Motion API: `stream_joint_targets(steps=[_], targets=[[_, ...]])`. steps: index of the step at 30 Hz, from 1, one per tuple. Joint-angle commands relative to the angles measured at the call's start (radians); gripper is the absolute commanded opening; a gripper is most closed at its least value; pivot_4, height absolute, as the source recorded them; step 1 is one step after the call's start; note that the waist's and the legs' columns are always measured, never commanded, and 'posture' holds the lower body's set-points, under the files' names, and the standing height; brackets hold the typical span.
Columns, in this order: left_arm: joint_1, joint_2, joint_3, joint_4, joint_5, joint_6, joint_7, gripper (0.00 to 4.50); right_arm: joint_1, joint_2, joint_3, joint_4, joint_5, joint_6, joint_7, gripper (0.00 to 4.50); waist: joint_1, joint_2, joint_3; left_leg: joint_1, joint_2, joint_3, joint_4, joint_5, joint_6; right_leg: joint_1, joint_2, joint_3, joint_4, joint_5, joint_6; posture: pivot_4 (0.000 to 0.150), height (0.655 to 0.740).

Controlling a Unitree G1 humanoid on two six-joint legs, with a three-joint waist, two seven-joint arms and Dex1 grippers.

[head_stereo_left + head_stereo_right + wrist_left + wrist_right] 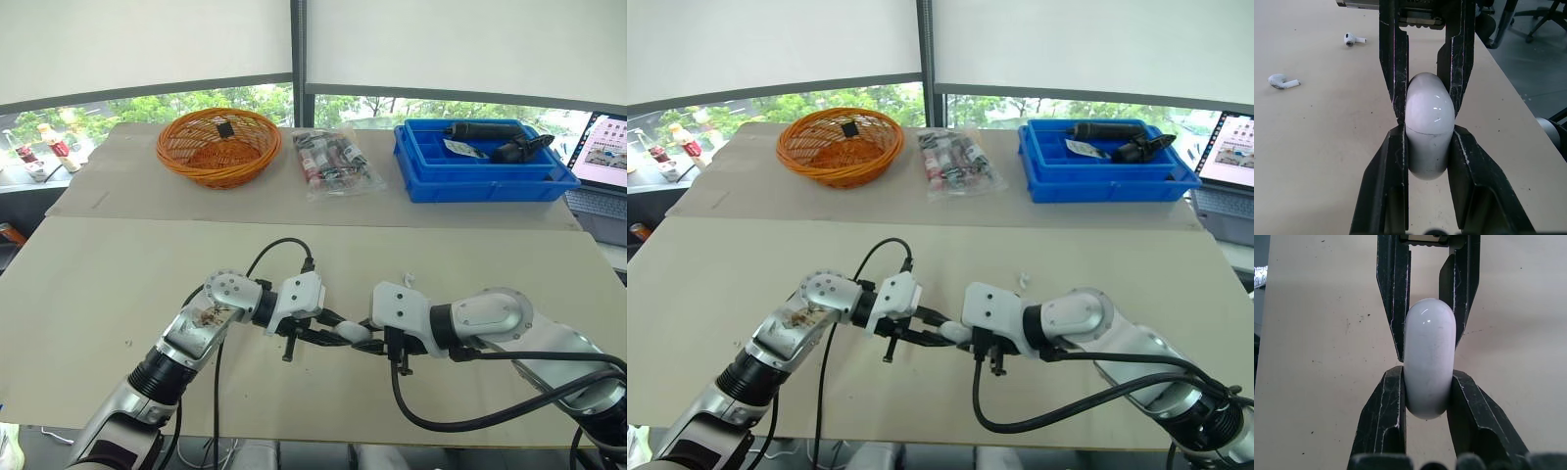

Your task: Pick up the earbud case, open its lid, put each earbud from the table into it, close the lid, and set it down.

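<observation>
- The left gripper (1428,131) is closing on the white earbud case (1429,117), its two fingers pressing on opposite sides.
- The right gripper (1428,373) is clamping the same case from the opposite end.
- The case, lid shut, is sitting between them over the near middle of the table (118,284).
- Two earbuds (1354,39) (1282,82) are lying apart on the table.

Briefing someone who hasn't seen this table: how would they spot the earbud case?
On the beige table, look near its front edge, where the two arms meet. There the left pincer and right pincer both clamp the earbud case: a glossy white rounded capsule, bigger than the stemmed earbuds nearby.
</observation>
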Motion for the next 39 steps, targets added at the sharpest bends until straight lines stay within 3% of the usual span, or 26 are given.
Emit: stream_joint_targets(steps=[1, 2, 3, 9, 14, 19, 39], targets=[[0.001, -0.005, 0.006, 0.0, 0.001, -0.008, 0.008, 0.58, -0.011, 0.004, -0.048, -0.039, 0.005, -0.013, 0.003, 1.27, 0.0, 0.0, 0.0, 0.0, 0.0, 0.0, 0.0, 0.0, 0.0, 0.0, 0.0, 0.0, 0.0, 0.0, 0.0, 0.15, 0.7163], [0.002, -0.005, 0.006, 0.0, 0.002, -0.009, 0.008, 0.58, -0.01, 0.002, -0.051, -0.038, 0.005, -0.014, 0.004, 1.81, 0.0, 0.0, 0.0, 0.0, 0.0, 0.0, 0.0, 0.0, 0.0, 0.0, 0.0, 0.0, 0.0, 0.0, 0.0, 0.15, 0.7163], [0.006, -0.005, 0.009, 0.0, -0.002, -0.008, 0.009, 0.58, -0.008, -0.005, -0.057, -0.037, 0.002, -0.015, 0.006, 1.99, 0.0, 0.0, 0.0, 0.0, 0.0, 0.0, 0.0, 0.0, 0.0, 0.0, 0.0, 0.0, 0.0, 0.0, 0.0, 0.15, 0.7163], [0.074, -0.041, 0.083, 0.033, -0.073, -0.031, 0.033, 0.58, 0.038, -0.105, -0.154, -0.024, -0.035, -0.084, 0.038, 4.13, 0.002, 0.0, 0.0, 0.0, 0.0, 0.0, 0.0, 0.0, 0.0, 0.0, 0.0, 0.0, 0.0, 0.0, 0.0, 0.15, 0.7163], [0.148, -0.12, 0.182, 0.08, -0.175, -0.038, 0.06, 0.58, 0.104, -0.093, -0.258, -0.015, -0.04, -0.258, 0.051, 4.17, 0.001, 0.0, 0.0, 0.0, 0.0, 0.0, 0.0, 0.0, 0.0, 0.0, 0.0, 0.0, 0.001, 0.0, 0.0, 0.15, 0.7163], [0.154, -0.149, 0.183, 0.06, -0.172, -0.063, 0.066, 0.58, 0.104, -0.047, -0.287, -0.049, 0.013, -0.211, 0.037, 4.17, 0.002, 0.0, 0.0, 0.0, 0.0, 0.0, 0.001, 0.0, 0.0, 0.0, 0.0, 0.0, 0.002, 0.0, 0.0, 0.15, 0.7163], [0.161, -0.14, 0.143, 0.053, -0.143, -0.109, 0.039, 0.58, 0.007, 0.027, -0.275, 0.047, -0.014, -0.176, -0.023, 4.17, 0.001, 0.0, 0.0, 0.001, 0.0, 0.0, 0.001, 0.0, 0.0, 0.0, 0.0, 0.0, 0.002, 0.0, 0.0, 0.15, 0.7163]])
